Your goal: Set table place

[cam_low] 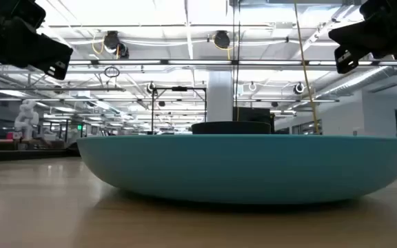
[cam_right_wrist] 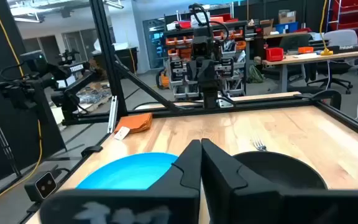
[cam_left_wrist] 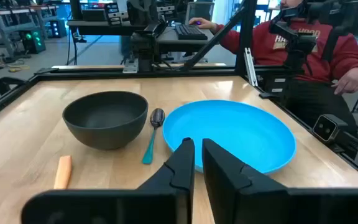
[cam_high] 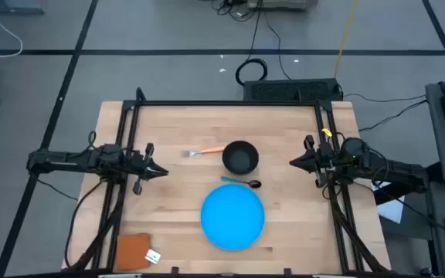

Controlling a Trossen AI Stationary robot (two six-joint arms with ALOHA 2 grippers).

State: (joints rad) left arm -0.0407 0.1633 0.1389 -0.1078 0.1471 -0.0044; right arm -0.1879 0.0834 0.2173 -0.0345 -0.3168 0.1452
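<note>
While both arms reach inward level, left hand (cam_high: 163, 171) and right hand (cam_high: 293, 163) hover closed, empty.

brown-orange square (cam_high: 132, 251), white tag (cam_high: 153, 256) beside it | person in red top (cam_left_wrist: 316, 43), seated beyond surface | black power strip (cam_high: 292, 90) on floor

White letters on red hoodie (cam_left_wrist: 303, 38), unreadable
</note>
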